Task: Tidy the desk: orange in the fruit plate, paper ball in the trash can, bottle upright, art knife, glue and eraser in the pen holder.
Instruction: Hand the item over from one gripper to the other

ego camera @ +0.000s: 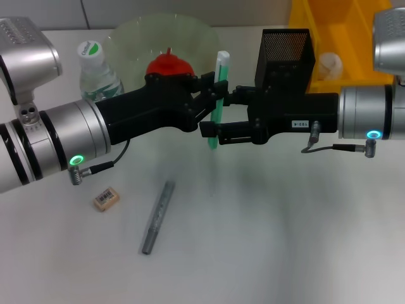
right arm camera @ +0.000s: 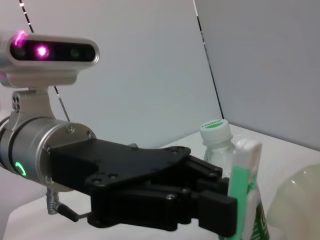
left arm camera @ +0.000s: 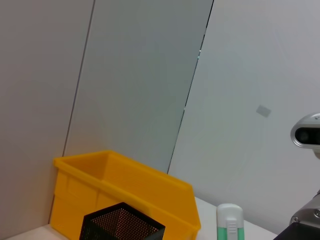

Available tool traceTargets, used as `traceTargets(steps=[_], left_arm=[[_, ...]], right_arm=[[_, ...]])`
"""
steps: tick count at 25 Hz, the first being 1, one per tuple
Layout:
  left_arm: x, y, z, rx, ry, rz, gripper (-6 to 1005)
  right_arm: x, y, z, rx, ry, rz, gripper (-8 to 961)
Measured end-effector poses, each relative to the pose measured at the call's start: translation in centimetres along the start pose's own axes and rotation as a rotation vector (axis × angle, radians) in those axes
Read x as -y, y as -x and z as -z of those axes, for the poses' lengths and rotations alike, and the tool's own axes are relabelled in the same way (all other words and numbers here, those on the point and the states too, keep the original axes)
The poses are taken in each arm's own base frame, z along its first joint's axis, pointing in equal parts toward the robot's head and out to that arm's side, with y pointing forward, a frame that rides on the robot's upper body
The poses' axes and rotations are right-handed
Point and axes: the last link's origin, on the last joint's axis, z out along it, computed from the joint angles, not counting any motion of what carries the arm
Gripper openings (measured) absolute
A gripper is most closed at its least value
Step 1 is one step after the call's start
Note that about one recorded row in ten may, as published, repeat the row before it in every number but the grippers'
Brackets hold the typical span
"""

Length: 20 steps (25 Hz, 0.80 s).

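Left gripper (ego camera: 212,104): raised over the middle of the broad white desk (ego camera: 266,240), black fingers clamped on the upright green-and-white glue stick (ego camera: 218,95).
Right gripper (ego camera: 218,117): facing the left one at the same stick, jaws spread on either side of its lower part (contact not clear).
Glue stick: held off the desk between the two grippers, white cap up; seen again in the right wrist view, pinched by the left fingers (right arm camera: 217,215).
Round red-orange fruit (ego camera: 169,65): lying in the translucent pale-green scalloped fruit plate (ego camera: 133,38), behind the left gripper.
Small clear plastic bottle with white-and-green cap (ego camera: 96,73): upright, just beside the plate on its left.
Small white crumpled paper ball (ego camera: 329,63): inside the bright yellow plastic trash can (ego camera: 354,31).
Tall square black mesh pen holder (ego camera: 285,54): beside the yellow can, behind the right gripper.
Tiny tan eraser with barcode label (ego camera: 106,199): flat on the desk under the left forearm.
Slim grey art knife (ego camera: 157,217): lying on the desk near the eraser, apart from it.
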Motion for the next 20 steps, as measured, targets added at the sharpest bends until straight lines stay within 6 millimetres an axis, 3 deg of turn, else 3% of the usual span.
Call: traceTargets(steps=[14, 20], left_arm=[[0.38, -0.22, -0.03, -0.004, -0.014, -0.005, 229], [0.38, -0.34, -0.13, -0.005, -0.012, -0.009, 230]], right_arm=[[-0.02, 0.11, 0.08, 0.025, -0.006, 0.020, 779], [-0.01, 0.31, -0.04, 0.023, -0.001, 0.025, 577]])
